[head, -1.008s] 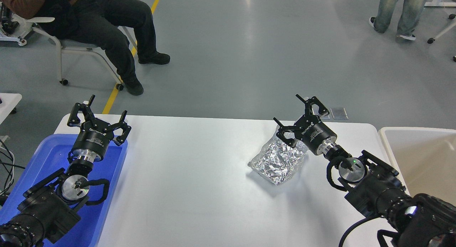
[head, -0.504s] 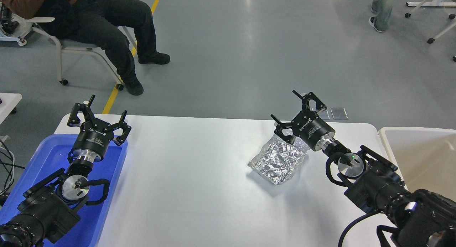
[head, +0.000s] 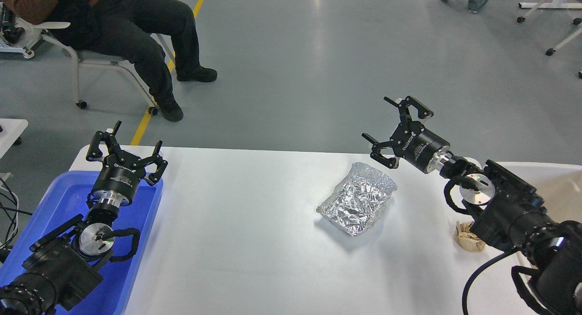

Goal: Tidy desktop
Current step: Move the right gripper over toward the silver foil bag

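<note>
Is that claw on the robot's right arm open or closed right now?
Open. The right gripper has its two black fingers spread wide apart with nothing between them, raised above the desktop and clear of the silver foil bag.

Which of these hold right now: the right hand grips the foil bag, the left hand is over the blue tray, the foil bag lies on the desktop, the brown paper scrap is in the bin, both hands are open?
1. The right hand grips the foil bag. False: it is open, raised beyond the bag, holding nothing.
2. The left hand is over the blue tray. True: above its far edge.
3. The foil bag lies on the desktop. True.
4. The brown paper scrap is in the bin. False: it lies on the desktop by the right arm.
5. Both hands are open. True.
</note>
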You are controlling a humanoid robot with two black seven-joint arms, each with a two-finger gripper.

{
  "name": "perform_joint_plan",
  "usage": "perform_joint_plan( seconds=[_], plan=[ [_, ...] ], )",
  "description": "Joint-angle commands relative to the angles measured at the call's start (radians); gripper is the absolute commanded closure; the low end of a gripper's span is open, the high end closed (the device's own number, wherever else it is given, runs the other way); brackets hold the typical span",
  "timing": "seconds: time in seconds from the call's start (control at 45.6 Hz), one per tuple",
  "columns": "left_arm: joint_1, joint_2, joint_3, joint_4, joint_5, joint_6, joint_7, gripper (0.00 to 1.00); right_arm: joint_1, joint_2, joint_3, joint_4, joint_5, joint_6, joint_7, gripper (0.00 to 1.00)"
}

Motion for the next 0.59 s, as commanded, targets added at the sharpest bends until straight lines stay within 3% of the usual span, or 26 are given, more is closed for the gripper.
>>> perform_joint_plan(
  seconds=[0.0,0.307,0.57],
  plan=[
    [0.000,0.000,0.000,0.000,-0.001,0.000,0.000,0.00,0.027,-0.067,-0.092,0.001,-0.069,0.042,0.003,0.00],
    [0.000,0.000,0.000,0.000,-0.001,0.000,0.000,0.00,0.055,-0.162,-0.285,0.110,-0.245,0.043,0.017,0.00],
    [-0.002,0.000,0.000,0.000,0.001,-0.001,0.000,0.00,0.081,-0.170,-0.336,0.113,-0.509,0.014,0.031,0.00]
  ],
)
